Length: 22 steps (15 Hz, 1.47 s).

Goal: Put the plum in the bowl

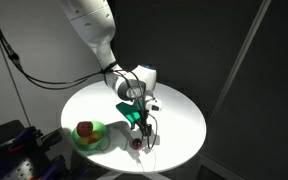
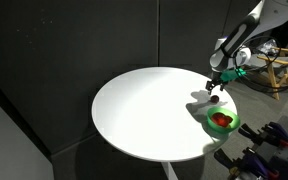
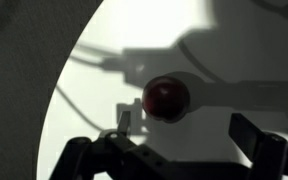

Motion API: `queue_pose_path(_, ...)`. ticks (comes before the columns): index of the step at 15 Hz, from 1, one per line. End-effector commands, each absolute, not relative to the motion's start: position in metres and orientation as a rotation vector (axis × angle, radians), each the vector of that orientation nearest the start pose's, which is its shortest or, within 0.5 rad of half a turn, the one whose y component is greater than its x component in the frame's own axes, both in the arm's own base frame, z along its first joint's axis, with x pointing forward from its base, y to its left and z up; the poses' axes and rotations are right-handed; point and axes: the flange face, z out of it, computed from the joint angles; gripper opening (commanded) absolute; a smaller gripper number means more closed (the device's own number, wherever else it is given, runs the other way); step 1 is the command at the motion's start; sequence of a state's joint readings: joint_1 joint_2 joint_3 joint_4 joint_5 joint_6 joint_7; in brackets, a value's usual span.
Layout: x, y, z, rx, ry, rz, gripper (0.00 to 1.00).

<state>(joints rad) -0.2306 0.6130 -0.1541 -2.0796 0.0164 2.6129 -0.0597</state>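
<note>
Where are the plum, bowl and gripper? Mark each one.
plum (image 3: 166,98), wrist view, centre of the fruit.
bowl (image 1: 97,143), an exterior view, green outer wall.
gripper (image 3: 181,118), wrist view, midway between its open fingertips.

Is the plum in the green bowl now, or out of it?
Out. The plum lies on the white table, apart from the green bowl, which holds only other fruits.

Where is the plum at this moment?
In the wrist view the plum lies on the white table, ahead of the open gripper; in an exterior view it sits beside the green bowl, outside it.
</note>
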Motion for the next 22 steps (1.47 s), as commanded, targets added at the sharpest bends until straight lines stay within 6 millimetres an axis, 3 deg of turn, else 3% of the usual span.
queue_pose_path(1,0.538,-0.230,0.116,-3.145,0.528,0.122,1.00)
queue_pose_path(15,0.535,-0.240,0.092,-3.154,0.541,0.169,1.00)
queue_pose_path(16,0.535,-0.239,0.091,-3.155,0.540,0.171,0.94)
queue_pose_path(17,0.535,-0.239,0.089,-3.157,0.540,0.175,0.74)
queue_pose_path(22,0.534,-0.238,0.085,-3.159,0.538,0.187,0.34)
